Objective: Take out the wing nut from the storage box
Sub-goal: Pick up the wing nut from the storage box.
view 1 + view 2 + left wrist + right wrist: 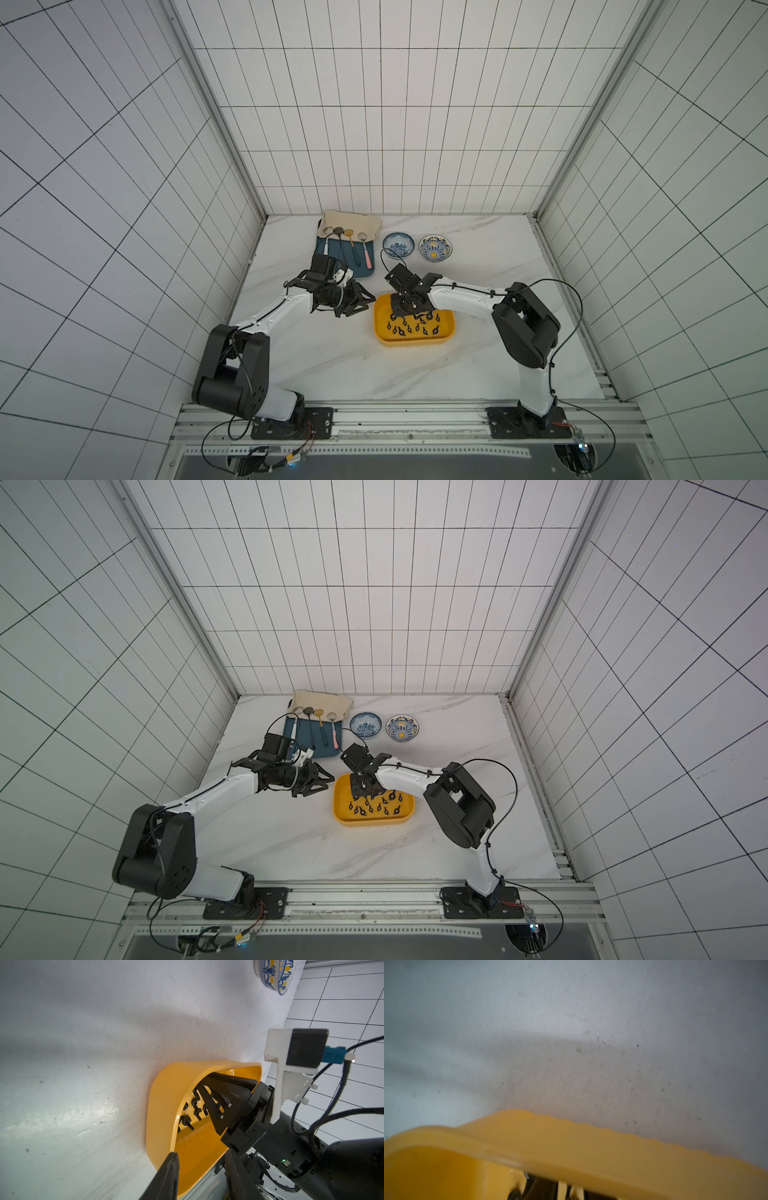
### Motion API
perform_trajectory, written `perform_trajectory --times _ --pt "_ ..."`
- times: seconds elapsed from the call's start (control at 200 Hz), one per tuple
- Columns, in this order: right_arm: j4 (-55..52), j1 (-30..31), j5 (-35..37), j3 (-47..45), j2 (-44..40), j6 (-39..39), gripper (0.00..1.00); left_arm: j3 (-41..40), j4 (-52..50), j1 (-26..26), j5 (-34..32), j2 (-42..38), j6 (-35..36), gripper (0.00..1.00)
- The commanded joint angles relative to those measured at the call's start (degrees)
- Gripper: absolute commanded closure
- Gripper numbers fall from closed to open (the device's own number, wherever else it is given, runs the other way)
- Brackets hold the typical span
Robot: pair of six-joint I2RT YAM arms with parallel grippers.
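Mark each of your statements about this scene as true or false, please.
1. The right pincer reaches down into the yellow storage box. True.
2. The left pincer grips a wing nut. False: it is open and empty, beside the box.
3. Many black wing nuts lie in the box. True.
4. Wing nuts fill both patterned bowls. False: no nut shows in the blue bowl or the blue-and-yellow bowl.
5. The spoons lie in the storage box. False: they lie on the dark-blue tray.

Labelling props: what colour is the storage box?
The storage box is yellow; clearest in the left wrist view.
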Motion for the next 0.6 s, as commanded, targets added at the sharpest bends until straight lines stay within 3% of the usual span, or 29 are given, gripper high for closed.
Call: perform_trajectory --times 0.0,0.145,0.4,0.595 --pt "-2.0 0.0 0.5 2.0 1.6 0.8 0.76 1.1 0.1 0.2 0.5 0.0 1.2 0.6" --pt "-2.0 0.0 0.4 1.7 1.8 0.9 0.77 0.9 0.1 0.2 0.4 -0.3 1.3 0.6" --pt "-1.2 0.2 0.7 0.7 1.5 0.9 0.94 0.7 0.3 0.3 0.3 -0.1 1.2 0.6" --pt "-1.2 0.4 1.4 0.1 0.2 0.9 0.99 0.8 0.3 0.2 0.1 -0.1 1.1 0.6"
